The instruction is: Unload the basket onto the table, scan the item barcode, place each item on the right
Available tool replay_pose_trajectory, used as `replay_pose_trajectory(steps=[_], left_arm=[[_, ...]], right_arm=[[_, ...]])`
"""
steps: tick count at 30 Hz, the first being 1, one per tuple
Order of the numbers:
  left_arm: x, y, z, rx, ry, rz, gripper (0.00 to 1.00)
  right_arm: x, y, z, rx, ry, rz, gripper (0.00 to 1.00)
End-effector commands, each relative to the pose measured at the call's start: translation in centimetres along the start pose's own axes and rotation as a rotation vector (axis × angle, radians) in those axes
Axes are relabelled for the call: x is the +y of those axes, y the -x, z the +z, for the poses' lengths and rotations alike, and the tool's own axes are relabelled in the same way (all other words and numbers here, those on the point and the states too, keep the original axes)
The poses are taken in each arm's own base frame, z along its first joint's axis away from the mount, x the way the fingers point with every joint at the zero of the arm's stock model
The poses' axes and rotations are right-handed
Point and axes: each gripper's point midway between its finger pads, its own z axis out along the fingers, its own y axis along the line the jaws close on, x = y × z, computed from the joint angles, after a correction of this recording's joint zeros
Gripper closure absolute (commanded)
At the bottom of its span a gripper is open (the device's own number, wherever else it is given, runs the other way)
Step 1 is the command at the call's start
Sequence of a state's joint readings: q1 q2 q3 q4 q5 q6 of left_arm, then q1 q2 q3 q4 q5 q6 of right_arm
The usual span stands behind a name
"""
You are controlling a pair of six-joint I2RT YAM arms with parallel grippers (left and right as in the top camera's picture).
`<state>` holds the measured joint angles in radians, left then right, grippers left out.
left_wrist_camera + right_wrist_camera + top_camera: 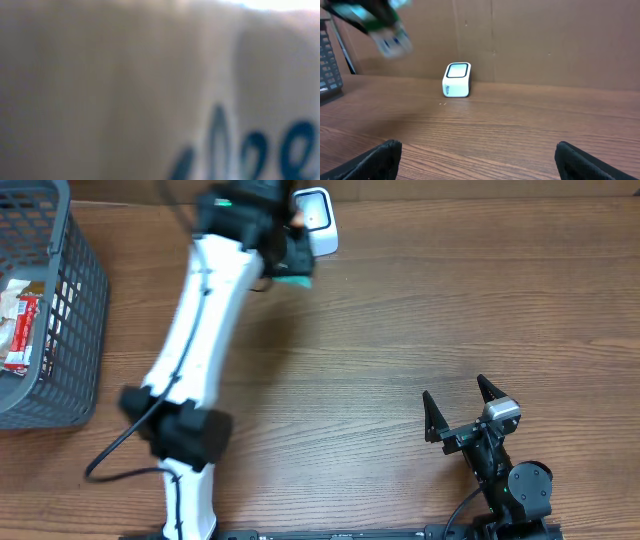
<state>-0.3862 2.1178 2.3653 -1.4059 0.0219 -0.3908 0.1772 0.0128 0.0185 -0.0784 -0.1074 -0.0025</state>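
Mid-carry: grips a teal-and-white packet in the left gripper, raised off the table just beside the white barcode scanner. Rests the right gripper wide open and empty, well apart. Likely needs next to set the packet down and let go.

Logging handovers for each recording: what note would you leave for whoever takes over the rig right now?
Left gripper: fingers shut on the teal item, held in the air beside the white scanner.
Right gripper: open, empty, near its base.
Done: item lifted and brought to the scanner.
Left: set the item down and let go; no sign of a read yet. Packets lie in the basket.
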Motion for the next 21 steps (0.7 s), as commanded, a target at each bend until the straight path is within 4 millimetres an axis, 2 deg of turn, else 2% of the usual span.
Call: replay_pose_trajectory(steps=[1,4,5,10,16,21], left_arm=[[-3.5,-1.3,2.4,0.038,-0.013,0.006,0.80],[-5.7,-3.1,5.3,0.096,-0.006,0.053,0.81],[-7.2,-4.4,7.2,0.134,-0.001,0.086,0.81],[-9.9,-7.3,11.3,0.200,0.011,0.156,0.81],[-10.9,-9.6,14.3,0.257,0.036,0.174,0.81],[-11.0,-10.4,15.4,0.283,0.048,0.156,0.77]], right_arm=[[-0.2,-0.2,0.0,-0.005,-0.006,0.002,0.00],[-0.2,-0.2,0.0,-0.005,-0.006,0.002,0.00],[-0.2,-0.2,0.0,-0.005,-0.006,0.002,0.00],[-0.2,-0.2,0.0,-0.005,-0.006,0.002,0.00],[-0.2,-0.2,0.0,-0.005,-0.006,0.002,0.00],[-0.2,-0.2,0.0,-0.005,-0.006,0.002,0.00]])
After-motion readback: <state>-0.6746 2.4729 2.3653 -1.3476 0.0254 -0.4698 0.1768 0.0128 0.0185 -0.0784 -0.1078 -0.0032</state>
